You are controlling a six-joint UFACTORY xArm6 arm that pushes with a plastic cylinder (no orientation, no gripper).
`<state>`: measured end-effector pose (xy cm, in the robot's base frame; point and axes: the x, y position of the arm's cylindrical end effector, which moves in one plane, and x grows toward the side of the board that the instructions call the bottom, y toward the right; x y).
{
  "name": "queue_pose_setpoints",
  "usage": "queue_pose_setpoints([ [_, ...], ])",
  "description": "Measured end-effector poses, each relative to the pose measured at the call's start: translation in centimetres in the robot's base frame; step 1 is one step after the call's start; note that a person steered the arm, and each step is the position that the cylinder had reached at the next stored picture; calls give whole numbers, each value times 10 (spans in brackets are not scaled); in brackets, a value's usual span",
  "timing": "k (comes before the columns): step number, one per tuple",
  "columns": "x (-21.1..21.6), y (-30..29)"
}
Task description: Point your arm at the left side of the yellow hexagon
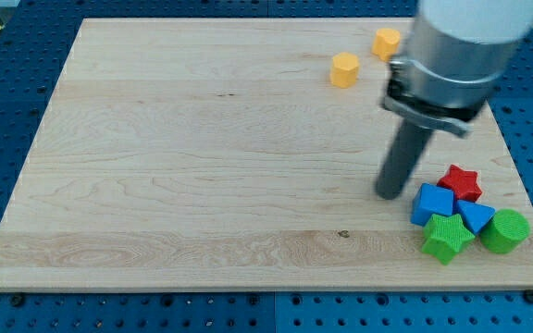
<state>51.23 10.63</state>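
Note:
Two yellow blocks lie near the view's top right. A yellow hexagon (344, 69) lies to the left and slightly lower; a second yellow block (387, 42), rounder in outline, lies up and to its right. My tip (390, 193) rests on the board well below both, about 135 px under the hexagon and to its right. It stands just left of the blue cube (432, 203), with a small gap between them.
A cluster lies at the view's bottom right: a red star (460, 182), a blue triangle (476, 215), a green star (448, 238) and a green cylinder (505, 230). The wooden board (202, 166) lies on a blue perforated table.

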Motion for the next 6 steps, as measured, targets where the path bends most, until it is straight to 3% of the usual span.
queue_pose_setpoints([
  [2, -44, -67],
  [4, -138, -74],
  [5, -177, -35],
  [6, -212, -39],
])
